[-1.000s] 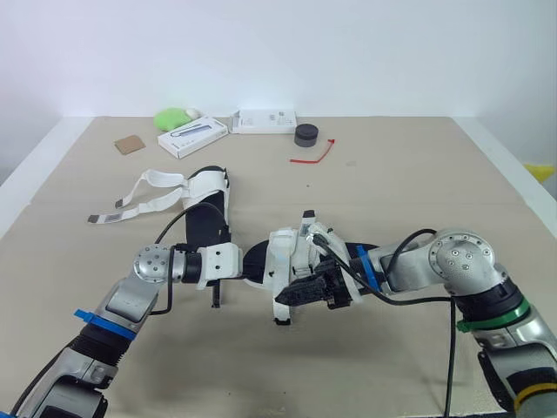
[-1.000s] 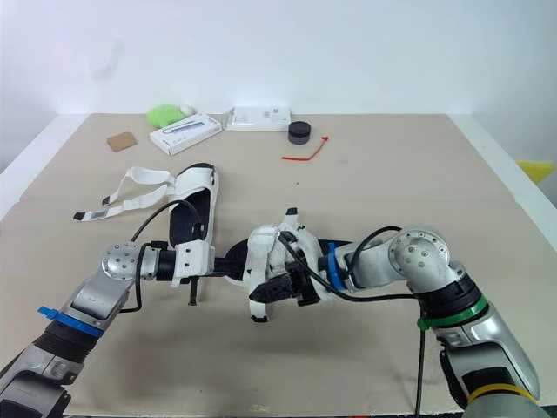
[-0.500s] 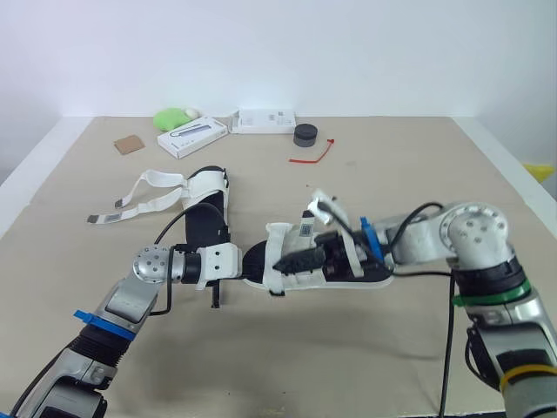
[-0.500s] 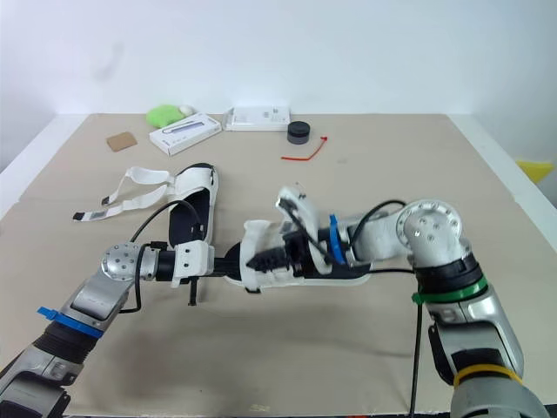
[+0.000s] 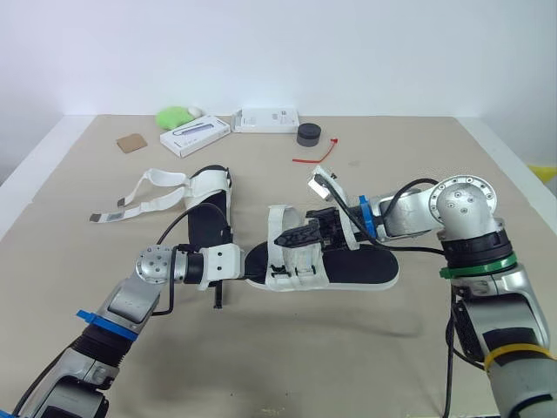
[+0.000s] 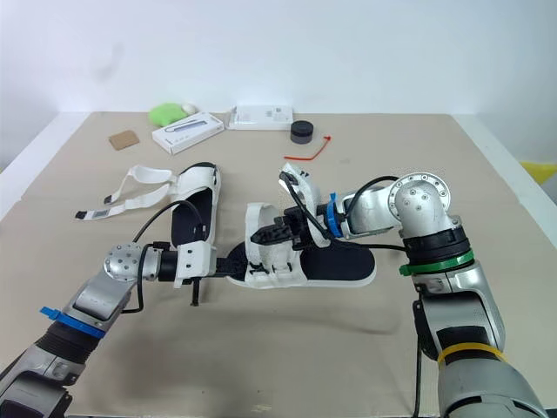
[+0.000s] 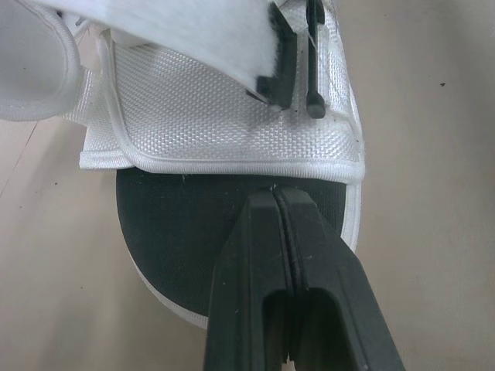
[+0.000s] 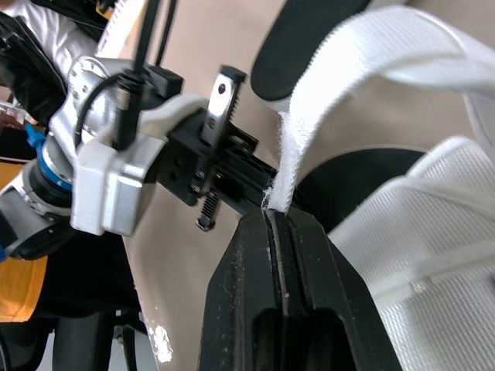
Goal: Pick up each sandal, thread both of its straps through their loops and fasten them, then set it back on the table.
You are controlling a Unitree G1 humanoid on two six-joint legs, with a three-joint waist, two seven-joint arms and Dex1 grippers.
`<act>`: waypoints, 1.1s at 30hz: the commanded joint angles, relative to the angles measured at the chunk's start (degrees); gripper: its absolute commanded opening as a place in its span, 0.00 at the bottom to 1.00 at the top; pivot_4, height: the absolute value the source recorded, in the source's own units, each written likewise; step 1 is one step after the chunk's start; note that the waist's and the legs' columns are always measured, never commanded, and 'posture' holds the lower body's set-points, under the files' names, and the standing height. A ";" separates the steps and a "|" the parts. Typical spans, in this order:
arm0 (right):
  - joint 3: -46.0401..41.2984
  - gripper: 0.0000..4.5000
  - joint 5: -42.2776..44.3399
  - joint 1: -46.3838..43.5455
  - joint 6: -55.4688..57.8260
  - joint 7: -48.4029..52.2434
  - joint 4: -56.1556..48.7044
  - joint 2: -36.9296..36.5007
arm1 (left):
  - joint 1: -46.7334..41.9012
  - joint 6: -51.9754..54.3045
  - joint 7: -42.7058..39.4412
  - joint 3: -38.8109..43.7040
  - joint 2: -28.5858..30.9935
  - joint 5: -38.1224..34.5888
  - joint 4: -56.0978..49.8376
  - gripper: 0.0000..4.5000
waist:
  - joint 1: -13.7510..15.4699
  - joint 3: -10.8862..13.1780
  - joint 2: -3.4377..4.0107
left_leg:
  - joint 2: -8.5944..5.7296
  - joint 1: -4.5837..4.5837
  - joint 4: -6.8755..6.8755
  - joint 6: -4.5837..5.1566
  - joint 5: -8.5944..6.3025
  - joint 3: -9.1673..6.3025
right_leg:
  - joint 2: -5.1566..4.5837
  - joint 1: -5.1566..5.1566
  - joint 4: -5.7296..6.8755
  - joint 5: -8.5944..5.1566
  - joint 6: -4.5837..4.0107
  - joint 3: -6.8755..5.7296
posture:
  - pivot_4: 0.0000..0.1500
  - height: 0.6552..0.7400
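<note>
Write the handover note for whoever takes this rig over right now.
Left gripper: shut, tips at the toe of the near sandal.
Right gripper: shut on a white strap of that sandal.
The near sandal lies sole-down on the table; another strap end stands up loose.
The second sandal lies beyond it, straps spread open.
Done: nothing visibly fastened.
Left: thread and fasten both straps on each sandal, then set each down.

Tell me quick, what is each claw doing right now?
Left gripper: closed, tips at the toe of the sandal.
Right gripper: closed, pinching the white strap.
</note>
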 commanded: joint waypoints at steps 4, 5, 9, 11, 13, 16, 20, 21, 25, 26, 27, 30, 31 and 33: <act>-4.17 0.02 -4.98 -0.61 2.65 3.79 0.79 0.93 | 1.62 1.27 -0.46 -2.49 0.30 2.39 2.48 0.00 | 0.00 0.00 0.01 | 0.00 0.00 0.00 0.00 0.00 -0.01 | 0.02 0.01 0.00 0.00 0.00 -0.02 | 1.00 1.00; -4.51 0.02 -5.78 -0.69 2.91 4.13 1.16 1.21 | 1.59 1.26 -0.44 -2.48 0.30 2.40 2.53 0.00 | 0.00 0.00 0.01 | 0.00 0.01 0.00 0.00 0.00 -0.02 | 0.02 0.01 0.00 0.00 0.00 -0.02 | 1.00 1.00; -5.49 0.02 -9.60 -0.75 3.36 5.53 1.51 2.23 | 1.38 1.09 -0.43 -2.34 0.32 2.38 2.97 0.00 | 0.00 -0.01 0.01 | -0.01 0.00 0.00 0.00 0.00 -0.02 | 0.03 0.01 0.00 0.00 0.00 -0.02 | 1.00 1.00; -6.74 0.02 -10.84 -1.33 3.60 6.00 2.24 3.16 | 0.87 0.91 -0.66 -2.20 0.48 2.36 3.39 0.00 | 0.00 -0.01 0.01 | -0.01 0.00 0.00 0.00 0.00 -0.02 | 0.03 0.01 0.00 0.00 0.00 -0.02 | 1.00 1.00; -7.98 0.02 -11.70 -1.76 4.25 6.43 2.53 3.96 | 0.51 0.85 -0.79 -2.09 0.56 2.32 3.62 0.00 | 0.00 0.00 0.01 | -0.01 0.01 0.00 0.00 0.00 -0.02 | 0.03 0.01 0.00 0.02 -0.01 -0.01 | 1.00 1.00; -9.18 0.02 -12.88 -1.71 5.69 7.16 2.02 4.88 | 0.50 0.88 -0.73 -2.02 0.61 2.28 3.53 0.00 | 0.00 -0.01 0.01 | -0.01 0.00 0.01 0.00 0.00 -0.02 | 0.04 0.00 0.00 0.04 -0.02 -0.01 | 1.00 1.00; -10.13 0.02 -15.11 -1.14 6.74 7.82 1.57 6.18 | 0.72 0.92 -0.74 -2.00 0.67 2.27 3.32 0.00 | -0.01 0.00 0.01 | -0.01 0.01 0.01 0.00 0.00 -0.03 | 0.04 0.01 0.01 0.05 -0.02 -0.01 | 1.00 1.00; -10.20 0.02 -15.46 -0.98 6.78 8.02 1.44 6.34 | 0.80 0.94 -0.73 -2.00 0.70 2.27 3.24 0.00 | -0.01 0.00 0.01 | -0.01 0.01 0.01 0.00 0.00 -0.03 | 0.05 0.01 0.01 0.05 -0.03 -0.02 | 1.00 1.00; -10.03 0.02 -15.35 -0.91 6.79 8.56 1.87 6.44 | 0.77 0.83 -0.64 -1.96 0.76 2.41 3.46 0.00 | -0.02 0.00 0.01 | -0.01 0.01 0.01 0.00 0.01 -0.04 | 0.07 0.01 0.01 0.05 -0.03 -0.02 | 1.00 1.00; -9.96 0.02 -15.34 -1.05 6.79 8.70 2.02 6.44 | 0.73 0.76 -0.50 -1.94 0.73 2.51 3.57 0.00 | -0.02 0.00 0.01 | -0.01 0.01 0.01 0.00 0.01 -0.04 | 0.07 0.01 0.01 0.05 -0.03 -0.02 | 1.00 1.00; -9.92 0.02 -15.34 -1.15 6.79 8.79 2.11 6.44 | 0.71 0.72 -0.40 -1.93 0.71 2.58 3.63 0.00 | -0.02 0.00 0.01 | -0.01 0.01 0.01 0.00 0.01 -0.04 | 0.07 0.01 0.01 0.05 -0.03 -0.02 | 1.00 1.00; -9.75 0.02 -15.47 -1.61 6.79 9.33 2.43 6.36 | 0.69 0.71 -0.04 -1.98 0.55 2.78 3.63 0.00 | -0.02 0.00 0.01 | -0.01 0.01 0.01 0.00 0.01 -0.04 | 0.07 0.01 0.01 0.05 -0.03 -0.02 | 1.00 1.00; -9.73 0.02 -15.42 -1.70 6.79 9.44 2.51 6.38 | 0.70 0.77 0.21 -1.95 0.48 2.84 3.60 0.00 | -0.02 0.00 0.01 | -0.01 0.01 0.01 0.00 0.01 -0.04 | 0.07 0.01 0.01 0.05 -0.03 -0.02 | 1.00 1.00; -9.65 0.02 -14.98 -1.81 6.79 9.53 2.68 6.42 | 0.77 0.84 0.61 -1.86 0.50 2.94 3.50 0.00 | -0.02 0.00 0.01 | -0.02 0.01 0.01 0.00 0.01 -0.04 | 0.07 0.01 0.00 0.05 -0.02 -0.02 | 1.00 1.00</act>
